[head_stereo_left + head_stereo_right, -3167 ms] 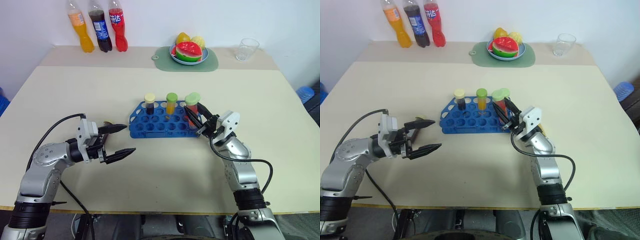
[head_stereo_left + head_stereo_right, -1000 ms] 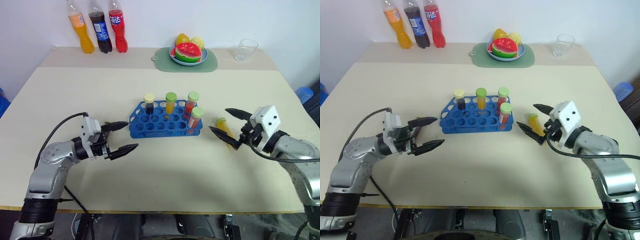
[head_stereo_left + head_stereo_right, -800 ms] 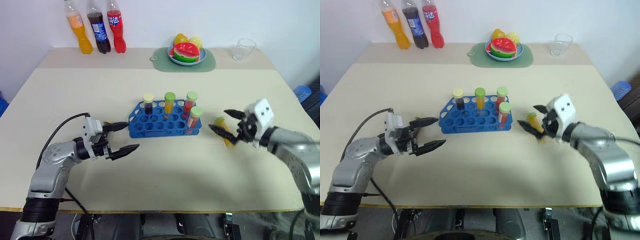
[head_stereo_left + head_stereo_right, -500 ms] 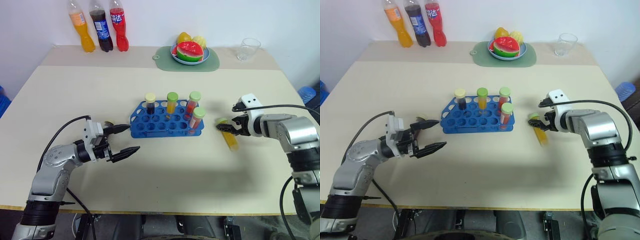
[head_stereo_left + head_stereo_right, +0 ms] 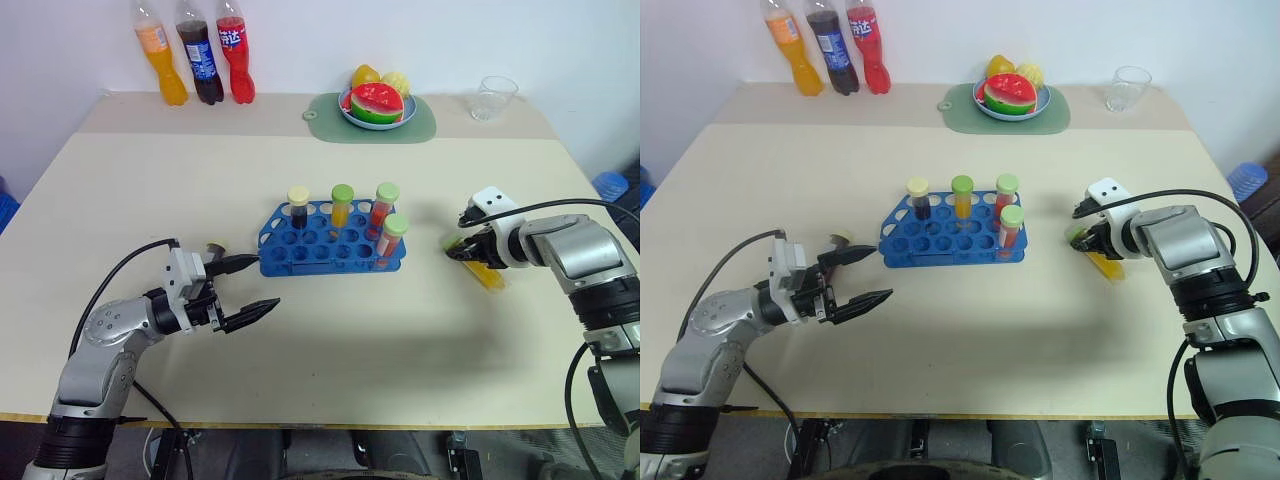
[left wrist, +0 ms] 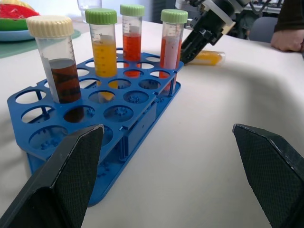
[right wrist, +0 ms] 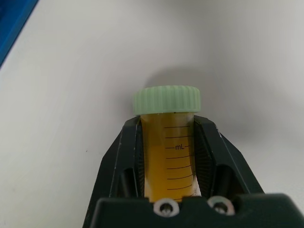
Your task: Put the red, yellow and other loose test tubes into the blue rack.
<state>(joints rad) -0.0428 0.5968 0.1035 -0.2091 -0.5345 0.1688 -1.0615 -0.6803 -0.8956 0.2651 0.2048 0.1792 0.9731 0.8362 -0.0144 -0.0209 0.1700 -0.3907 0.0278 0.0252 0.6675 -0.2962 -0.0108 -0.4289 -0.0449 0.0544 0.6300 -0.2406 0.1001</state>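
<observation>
Right hand [image 7: 170, 156] clamped on yellow tube [image 7: 170, 142] lying on desk [image 5: 330, 340] near right edge, just below green cap. Left hand [image 5: 250, 290] fingers wide apart, empty, left of rack [image 5: 325, 248]. Rack mid-desk holds four upright tubes. We judge tube light, rigid, smooth plastic, likely slippery; liquid shifts when tilted. We would keep grip on barrel under cap, cap ridge guarding against slip.
</observation>
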